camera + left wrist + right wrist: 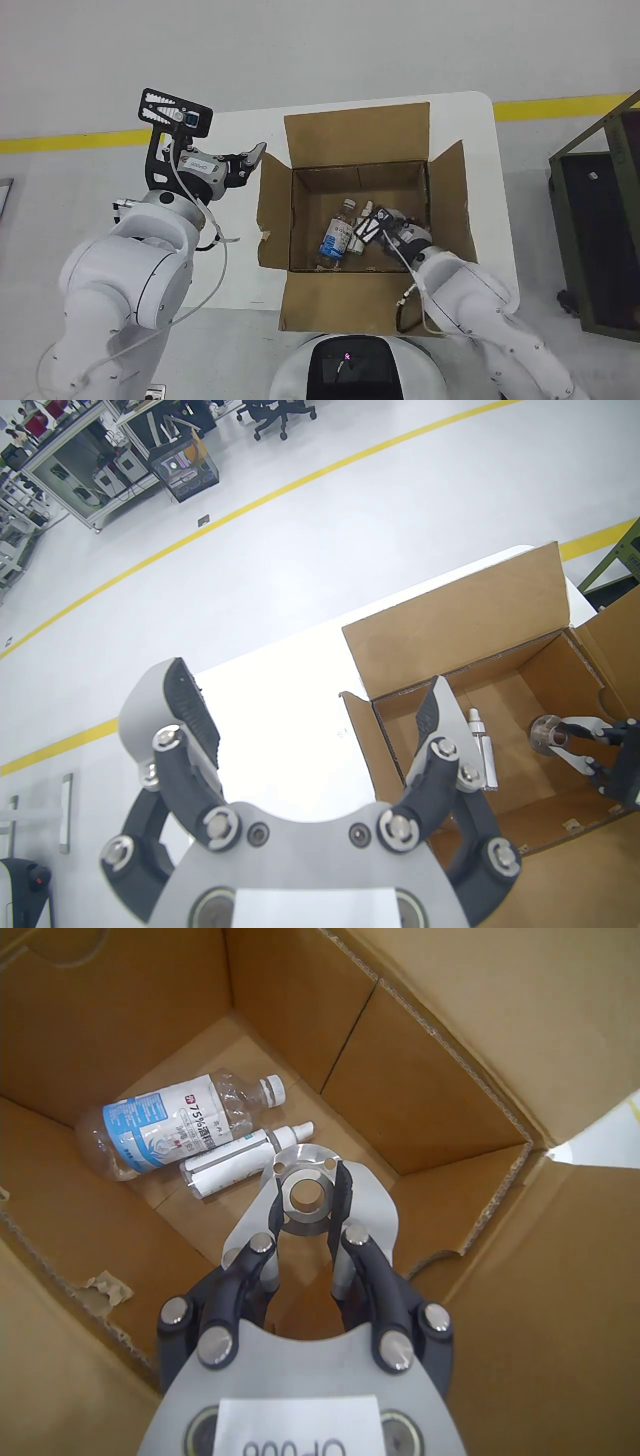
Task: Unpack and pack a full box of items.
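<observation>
An open cardboard box stands on the white table. On its floor lie a clear plastic bottle with a blue and white label and a small white spray bottle. Inside the box my right gripper is shut on a round metal flange, held above the floor beside the spray bottle. My left gripper hangs open with nothing between its fingers, above the table just outside the box's left flap.
The box's flaps stand spread outward on all sides. A dark green metal cart stands on the floor to the right of the table. Bare tabletop lies left of the box.
</observation>
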You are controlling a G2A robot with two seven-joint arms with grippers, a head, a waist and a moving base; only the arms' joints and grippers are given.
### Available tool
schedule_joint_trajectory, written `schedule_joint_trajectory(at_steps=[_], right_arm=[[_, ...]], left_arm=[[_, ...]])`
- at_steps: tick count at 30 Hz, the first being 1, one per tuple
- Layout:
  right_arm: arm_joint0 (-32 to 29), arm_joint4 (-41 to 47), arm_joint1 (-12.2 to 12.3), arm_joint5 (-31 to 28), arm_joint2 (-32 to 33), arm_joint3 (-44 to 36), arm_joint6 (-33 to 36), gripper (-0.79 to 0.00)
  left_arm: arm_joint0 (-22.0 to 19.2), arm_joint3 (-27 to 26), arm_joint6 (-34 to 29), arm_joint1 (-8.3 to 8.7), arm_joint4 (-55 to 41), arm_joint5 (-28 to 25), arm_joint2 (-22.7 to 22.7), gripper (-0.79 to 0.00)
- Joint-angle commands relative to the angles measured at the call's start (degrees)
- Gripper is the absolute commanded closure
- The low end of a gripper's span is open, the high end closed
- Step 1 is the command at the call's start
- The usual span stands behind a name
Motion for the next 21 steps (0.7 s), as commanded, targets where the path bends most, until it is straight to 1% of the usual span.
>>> schedule_joint_trajectory(at_steps=[1,10,21], right_arm=[[1.3,-0.7,-0.5,0.4,-1.5,1.6,1.0,0.0],[5.4,-2.9,-2.8,0.7,-6.8,8.0,3.6,0.0],[7.7,-4.2,-4.8,0.6,-9.0,13.3,5.7,0.0]], left_arm=[[0.0,0.0,0.0,0.0,0.0,0.0,0.0,-0.785],[0.0,0.0,0.0,0.0,0.0,0.0,0.0,-0.785],[0.0,0.0,0.0,0.0,0.0,0.0,0.0,-0.785]])
